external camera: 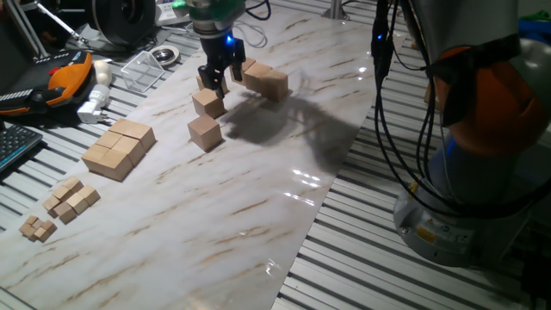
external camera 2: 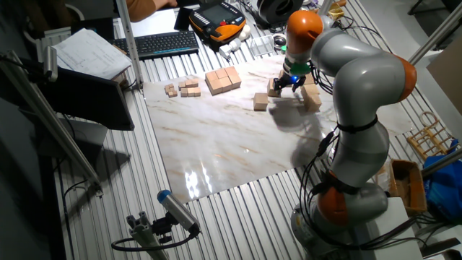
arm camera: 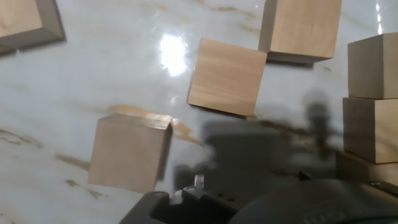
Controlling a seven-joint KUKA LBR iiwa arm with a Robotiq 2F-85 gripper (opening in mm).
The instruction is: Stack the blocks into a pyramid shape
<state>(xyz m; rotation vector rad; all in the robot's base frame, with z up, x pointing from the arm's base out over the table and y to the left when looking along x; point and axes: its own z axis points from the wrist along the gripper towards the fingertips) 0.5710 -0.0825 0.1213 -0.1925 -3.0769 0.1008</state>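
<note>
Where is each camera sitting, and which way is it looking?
One fixed view: raised above the end of the marble sheet, looking down along it toward the gripper over the blocks; the arm's orange-banded base shows at right.
The other fixed view: high up, looking down across the whole table; the entire arm shows.
Hand view: on the hand, looking down at blocks; only dark gripper parts show at the bottom edge.
Shared: both fixed views show the flat slab of joined cubes and tiny cubes.

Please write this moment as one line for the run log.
gripper: above loose blocks, holds nothing seen, jaws unclear | loose block: on table | blocks: grouped behind | pyramid: unfinished
</note>
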